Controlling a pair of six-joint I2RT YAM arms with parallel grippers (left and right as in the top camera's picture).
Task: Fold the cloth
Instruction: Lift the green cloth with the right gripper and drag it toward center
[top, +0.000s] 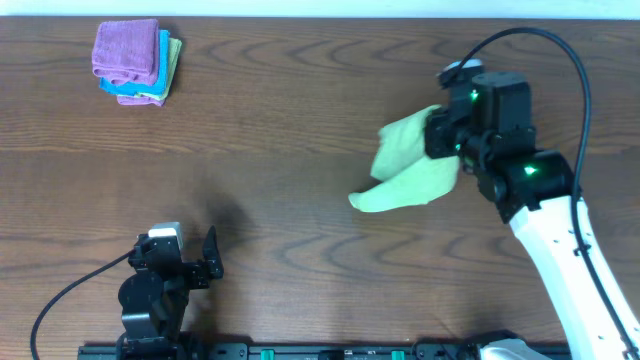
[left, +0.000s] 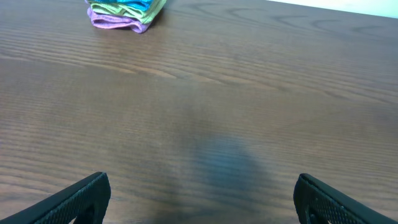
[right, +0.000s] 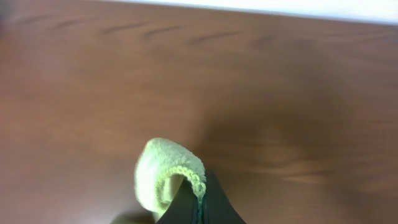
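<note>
The lime-green cloth (top: 408, 165) hangs bunched from my right gripper (top: 445, 135) at the right of the table, its lower corner trailing left onto the wood. In the right wrist view a looped, stitched edge of the cloth (right: 163, 173) pokes out between the closed black fingers (right: 214, 202), so my right gripper (right: 200, 198) is shut on the cloth. My left gripper (top: 205, 262) rests near the front left of the table, far from the cloth. Its jaws stand wide apart in the left wrist view, with only bare wood between the fingertips (left: 84, 196).
A stack of folded cloths (top: 135, 60), purple on top with blue and green beneath, lies at the far left corner, also seen at the top of the left wrist view as folded cloths (left: 124, 12). The table's far edge runs along the top.
</note>
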